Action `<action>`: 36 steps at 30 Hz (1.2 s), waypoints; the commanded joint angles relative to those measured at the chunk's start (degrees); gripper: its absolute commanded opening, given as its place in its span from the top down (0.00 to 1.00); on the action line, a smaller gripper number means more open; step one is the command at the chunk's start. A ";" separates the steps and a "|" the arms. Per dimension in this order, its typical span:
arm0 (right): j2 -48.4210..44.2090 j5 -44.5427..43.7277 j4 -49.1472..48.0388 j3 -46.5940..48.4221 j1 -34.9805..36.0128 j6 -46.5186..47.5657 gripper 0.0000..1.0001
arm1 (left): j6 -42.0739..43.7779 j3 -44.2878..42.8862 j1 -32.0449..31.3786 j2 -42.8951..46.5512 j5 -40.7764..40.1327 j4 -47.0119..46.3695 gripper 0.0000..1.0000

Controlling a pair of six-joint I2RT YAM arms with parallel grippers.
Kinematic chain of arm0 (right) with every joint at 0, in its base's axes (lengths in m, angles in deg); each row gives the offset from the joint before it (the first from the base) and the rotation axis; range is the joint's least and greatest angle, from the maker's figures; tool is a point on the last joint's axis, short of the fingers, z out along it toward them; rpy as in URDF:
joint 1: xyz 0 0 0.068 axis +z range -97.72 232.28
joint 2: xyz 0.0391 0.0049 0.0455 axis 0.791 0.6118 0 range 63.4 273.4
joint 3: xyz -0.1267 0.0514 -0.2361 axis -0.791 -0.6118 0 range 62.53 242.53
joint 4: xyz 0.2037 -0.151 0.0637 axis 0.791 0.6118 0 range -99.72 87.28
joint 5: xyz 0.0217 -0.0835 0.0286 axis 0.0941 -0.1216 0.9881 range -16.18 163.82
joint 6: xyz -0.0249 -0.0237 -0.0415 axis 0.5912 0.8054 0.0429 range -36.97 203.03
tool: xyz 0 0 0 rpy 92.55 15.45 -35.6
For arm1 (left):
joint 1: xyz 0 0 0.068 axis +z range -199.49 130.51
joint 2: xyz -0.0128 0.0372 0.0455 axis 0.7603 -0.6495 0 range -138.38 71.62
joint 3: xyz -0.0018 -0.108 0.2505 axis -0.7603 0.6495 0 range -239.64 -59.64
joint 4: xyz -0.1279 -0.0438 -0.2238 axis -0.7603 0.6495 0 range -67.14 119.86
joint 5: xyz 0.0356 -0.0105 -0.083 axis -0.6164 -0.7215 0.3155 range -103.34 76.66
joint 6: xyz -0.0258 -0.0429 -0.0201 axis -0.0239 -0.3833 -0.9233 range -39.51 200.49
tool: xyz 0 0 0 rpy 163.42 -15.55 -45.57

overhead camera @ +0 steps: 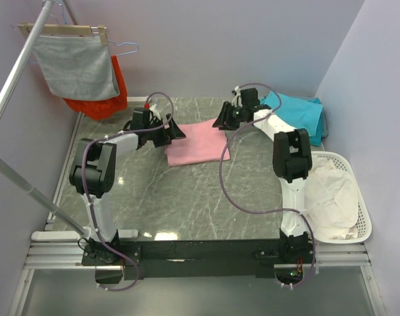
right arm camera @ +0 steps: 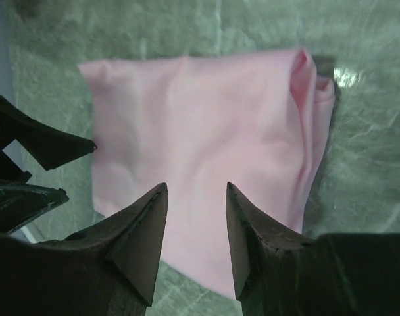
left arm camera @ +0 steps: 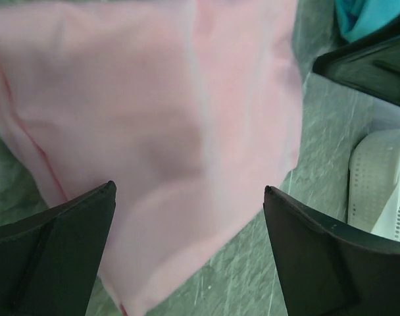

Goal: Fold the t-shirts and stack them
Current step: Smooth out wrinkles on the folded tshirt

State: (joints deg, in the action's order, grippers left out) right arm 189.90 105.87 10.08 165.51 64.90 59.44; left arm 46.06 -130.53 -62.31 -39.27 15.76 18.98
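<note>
A light pink t-shirt (overhead camera: 199,141) lies folded into a flat rectangle on the marble table (overhead camera: 174,204), toward the back middle. My left gripper (overhead camera: 174,132) hovers at its left edge, and in the left wrist view its jaws (left arm camera: 190,189) stand wide open over the pink cloth (left arm camera: 154,112), holding nothing. My right gripper (overhead camera: 221,121) is at the shirt's far right corner. Its jaws (right arm camera: 195,187) are partly open above the pink t-shirt (right arm camera: 200,125), with nothing between them. Teal t-shirts (overhead camera: 296,110) lie piled at the back right corner.
A white basket (overhead camera: 333,155) with pale cloth in it stands at the right edge. At the back left, a grey cloth (overhead camera: 78,62) on a wooden hanger and an orange-red garment (overhead camera: 101,102) hang from a rail. A metal pole (overhead camera: 19,62) slants along the left.
</note>
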 commanded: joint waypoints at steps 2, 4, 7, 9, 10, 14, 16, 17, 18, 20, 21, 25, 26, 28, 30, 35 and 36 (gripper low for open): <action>6.04 5.31 -0.72 2.05 0.65 -2.77 0.52 | -2.39 0.75 -0.72 -3.80 4.21 -7.63 0.01; 7.53 2.24 2.86 2.84 0.48 -2.08 0.52 | -2.04 2.25 -0.63 -4.42 2.72 -7.90 0.00; 6.48 -4.24 4.19 0.21 0.47 -1.46 0.52 | -1.43 4.44 -0.54 -4.07 0.61 -7.81 0.01; 6.39 -6.82 6.13 -0.76 0.39 -1.02 0.49 | -0.81 5.32 -0.54 -3.98 -1.32 -6.33 0.01; 6.48 -7.70 7.79 -1.28 0.30 -0.75 0.49 | -0.20 5.59 -0.63 -3.89 -1.68 -5.79 0.01; 6.14 -7.44 8.16 -5.23 -0.23 -1.45 0.48 | 2.09 7.34 -0.54 -3.11 -4.48 -3.42 0.00; 3.85 -7.62 6.67 -9.35 -0.23 -2.15 0.48 | 4.01 8.05 -0.54 -2.32 -5.37 -1.15 0.01; 3.06 -7.53 6.14 -10.68 -0.23 -2.24 0.48 | 4.72 8.14 -0.54 -1.96 -5.89 -0.09 0.01; 1.23 -7.62 5.61 -12.09 -0.14 -2.16 0.48 | 5.42 8.23 -0.54 -1.70 -6.94 0.71 0.01; -0.72 -8.15 4.38 -16.04 -0.05 -1.72 0.48 | 6.57 8.58 -0.54 -0.38 -7.31 1.85 0.01; -3.07 -6.93 3.42 -17.45 -0.14 -1.02 0.48 | 6.66 8.58 -0.54 0.06 -6.70 1.86 0.01; -8.45 -0.88 -5.88 -23.77 -0.05 -0.13 0.48 | 6.66 6.39 -0.80 2.25 -3.71 1.15 0.01; -9.50 -0.59 -7.12 -24.57 -0.05 -0.66 0.48 | 6.75 5.60 -1.15 2.78 -3.70 1.68 0.01; -13.11 -0.41 -10.98 -26.94 -0.05 -1.45 0.47 | 6.92 3.75 -1.42 4.88 -4.84 3.52 0.01; -15.30 -1.64 -11.27 -27.31 -0.14 -1.63 0.43 | 7.10 3.48 -1.42 6.82 -5.98 3.70 0.01; -16.11 -5.15 -5.38 -25.28 -0.14 0.91 0.36 | 6.93 4.01 -1.33 11.57 -10.72 5.73 0.01; -16.02 -6.03 -4.86 -25.28 -0.32 1.09 0.27 | 6.93 4.10 -1.33 11.66 -11.08 5.73 0.01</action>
State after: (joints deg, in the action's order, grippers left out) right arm 176.61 103.36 3.28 138.50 65.19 57.95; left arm 51.56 -124.58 -63.56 -32.02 8.70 23.46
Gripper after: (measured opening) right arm 0.630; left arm 0.994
